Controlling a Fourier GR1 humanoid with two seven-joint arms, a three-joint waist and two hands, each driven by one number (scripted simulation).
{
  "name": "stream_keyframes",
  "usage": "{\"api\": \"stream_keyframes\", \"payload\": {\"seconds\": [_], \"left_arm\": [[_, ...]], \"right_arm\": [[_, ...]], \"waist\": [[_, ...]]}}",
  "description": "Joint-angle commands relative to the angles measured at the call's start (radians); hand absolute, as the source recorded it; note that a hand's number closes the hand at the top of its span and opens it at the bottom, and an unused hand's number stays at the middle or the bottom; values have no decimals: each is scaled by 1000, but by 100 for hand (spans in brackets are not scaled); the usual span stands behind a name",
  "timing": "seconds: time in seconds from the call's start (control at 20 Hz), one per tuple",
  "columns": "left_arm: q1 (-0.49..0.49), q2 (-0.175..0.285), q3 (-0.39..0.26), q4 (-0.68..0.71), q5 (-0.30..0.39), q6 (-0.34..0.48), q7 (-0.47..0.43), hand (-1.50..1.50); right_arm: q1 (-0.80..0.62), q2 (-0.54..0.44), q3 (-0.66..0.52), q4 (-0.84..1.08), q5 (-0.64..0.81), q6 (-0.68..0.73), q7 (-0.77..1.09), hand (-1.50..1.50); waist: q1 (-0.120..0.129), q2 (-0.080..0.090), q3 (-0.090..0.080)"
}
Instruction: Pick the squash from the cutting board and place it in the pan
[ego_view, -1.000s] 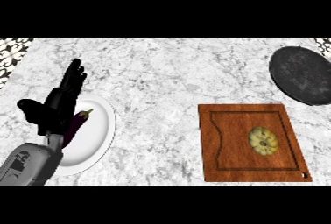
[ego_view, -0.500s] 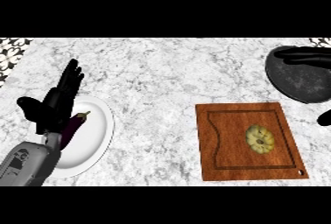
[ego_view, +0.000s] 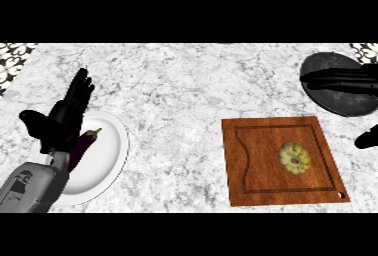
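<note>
On the right half of the marble surface (ego_view: 184, 90), a brown wooden cutting board (ego_view: 251, 170) lies flat, and the squash (ego_view: 294, 157) sits on it, toward its right side. The squash is pale yellow, round and scalloped, with a darker middle. Nothing touches it.

Beyond the board, at the far right, stands the dark round pan (ego_view: 334, 104), separate from the board with a strip of bare marble between them. The right robot hand (ego_view: 347, 80) comes in from the right edge over the pan. Its fingers are stretched out straight toward the left across the pan's dark face. Its thumb (ego_view: 367, 137) shows lower down at the right edge, well apart from the fingers and just off the board's far right corner. The hand is spread and holds nothing.

At the left, a white plate (ego_view: 107, 160) carries a dark purple eggplant (ego_view: 83, 145) lying along its left part. The left robot hand (ego_view: 63, 120) shows over the plate's left rim, fingers straight and pointing away, thumb spread to the left, holding nothing. Its grey forearm runs down to the near left corner.
</note>
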Motion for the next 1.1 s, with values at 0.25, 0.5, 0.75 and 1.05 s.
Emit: {"api": "stream_keyframes", "payload": {"seconds": [0.25,0.5,0.75,1.05], "left_arm": [[-2,-17,10,0,-15,-16,6,0],[41,18,36,-39,-6,-44,2,0],[-7,-41,28,4,-45,14,13,0],[5,-10,44,-64,-46,-2,91,0]], "right_arm": [[-91,78,103,170,121,100,-164,-150],[-103,62,171,209,160,92,-236,-150],[-97,112,248,187,225,12,-250,-150],[-105,151,287,230,288,-43,-253,-150]], "waist": [[1,-1,0],[7,-4,-1],[-17,-4,-1],[-17,-9,-1]]}}
